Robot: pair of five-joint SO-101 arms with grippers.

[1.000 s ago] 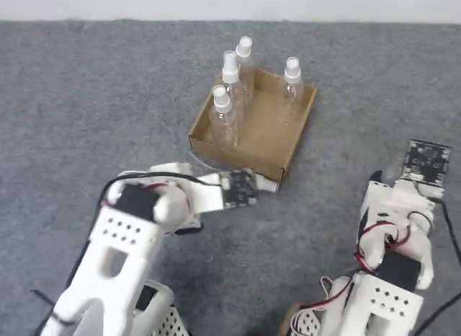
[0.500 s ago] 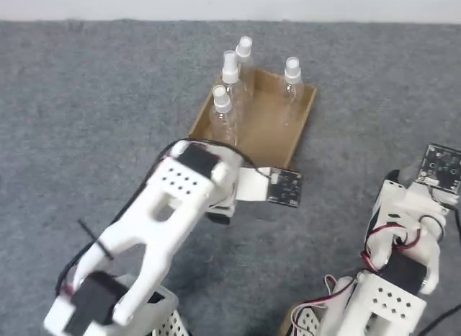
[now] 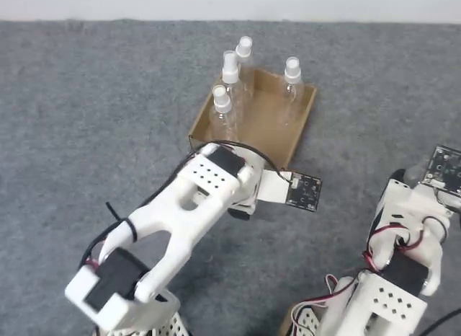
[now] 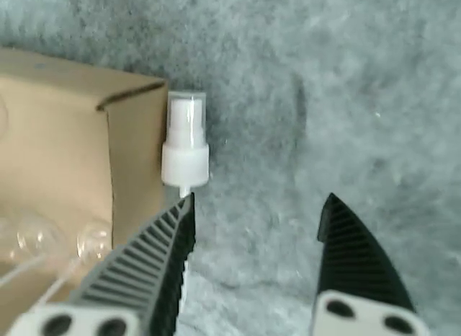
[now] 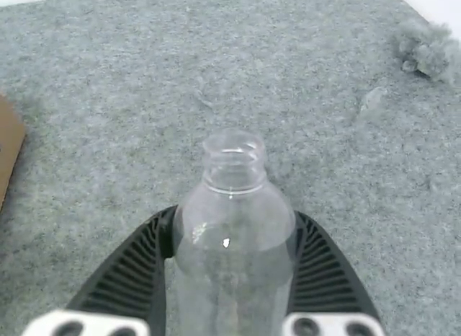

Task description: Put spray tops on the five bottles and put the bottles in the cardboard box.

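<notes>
at five o'clock of the cardboard box [image 3: 307,118], the empty, wide-open left gripper [image 4: 259,200] could pinch cardboard with the adjacent spray top [image 4: 186,145]; the right gripper [image 5: 234,216] clamps an uncapped bottle [image 5: 232,166].

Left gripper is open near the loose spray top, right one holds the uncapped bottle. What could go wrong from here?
1. The spray top lies close beside the cardboard box wall; the open left gripper could catch that wall and shove the box, or knock the top away.
2. The right gripper holds the bottle by its round body; pressing a top on might tilt it.
</notes>
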